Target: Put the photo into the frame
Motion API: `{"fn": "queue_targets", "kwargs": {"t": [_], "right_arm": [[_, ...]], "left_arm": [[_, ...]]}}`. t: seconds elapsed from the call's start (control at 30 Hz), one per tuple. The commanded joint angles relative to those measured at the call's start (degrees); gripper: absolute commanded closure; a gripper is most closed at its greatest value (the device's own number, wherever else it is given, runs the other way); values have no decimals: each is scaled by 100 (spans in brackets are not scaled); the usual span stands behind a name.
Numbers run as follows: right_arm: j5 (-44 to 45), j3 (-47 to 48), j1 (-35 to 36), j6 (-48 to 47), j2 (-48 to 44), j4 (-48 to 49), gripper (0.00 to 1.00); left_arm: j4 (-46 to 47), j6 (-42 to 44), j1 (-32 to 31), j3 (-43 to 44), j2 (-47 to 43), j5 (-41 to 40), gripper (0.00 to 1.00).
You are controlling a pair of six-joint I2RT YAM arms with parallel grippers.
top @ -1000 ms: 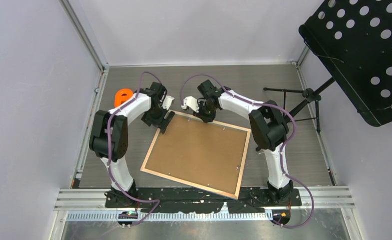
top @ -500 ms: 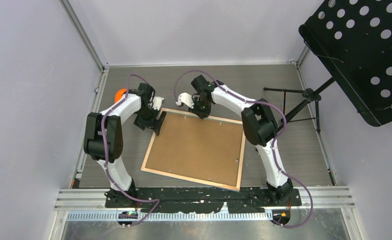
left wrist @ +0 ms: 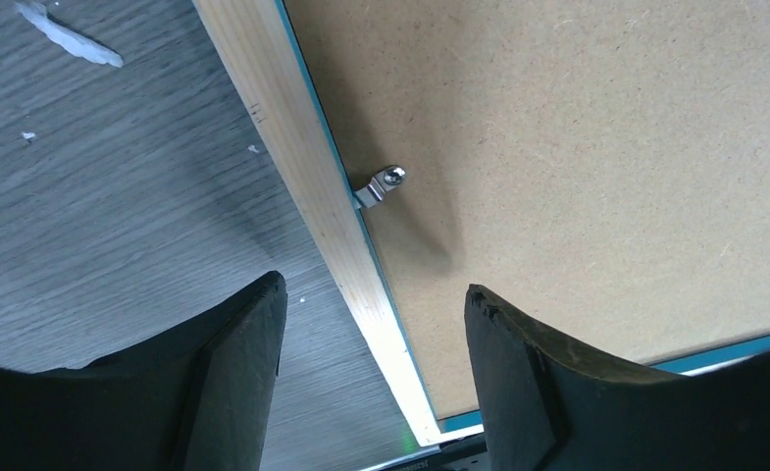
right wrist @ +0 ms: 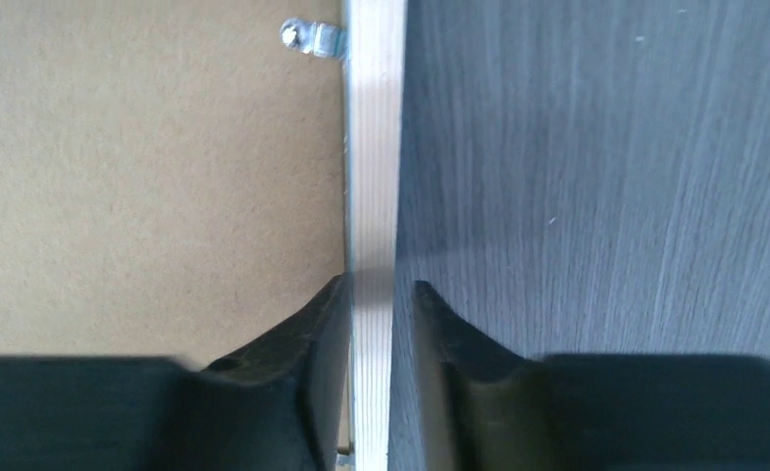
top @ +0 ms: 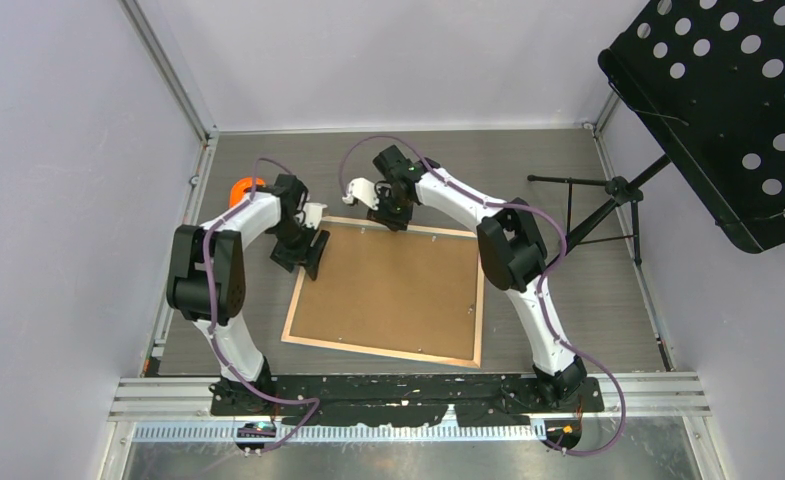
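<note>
The frame [top: 381, 352] lies face-down on the tabletop [top: 568, 290], board [top: 388, 290] seated in it. The photo is hidden, presumably beneath, so I'd judge this nearly done. My left hand [left wrist: 373, 294] gapes empty astride the frame's left rail. My right hand [right wrist: 379, 289] narrowly brackets its far rail, grip unclear.

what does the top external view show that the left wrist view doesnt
Only top external: the whole frame lying back-up, the right gripper at its far rail, an orange object beyond its far left corner, and a black music stand on the right. Only left wrist: a small metal clip bridging rail and backing board, the rail's thin blue edge, and white flecks on the table. Both: the left gripper open astride the frame's left rail, and the brown board.
</note>
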Motion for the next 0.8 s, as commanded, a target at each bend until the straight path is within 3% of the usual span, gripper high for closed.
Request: {"fn": "queue_targets", "kwargs": {"t": [0.0, 0.1, 0.33, 0.47, 0.77], "right_arm": [[144, 107, 44, 462, -402, 635, 52], [375, -117, 47, 627, -608, 867, 42], [847, -703, -60, 1318, -1333, 1051, 33], [994, -1669, -156, 1762, -2094, 1358, 27], [1399, -3627, -570, 2708, -3726, 1580, 23]], "left_arm": [[-17, 73, 100, -19, -266, 185, 34], [-11, 66, 136, -12, -294, 234, 35], [41, 47, 200, -41, -451, 288, 35], [58, 45, 205, -44, -574, 301, 33], [153, 54, 220, -90, -882, 346, 28]]}}
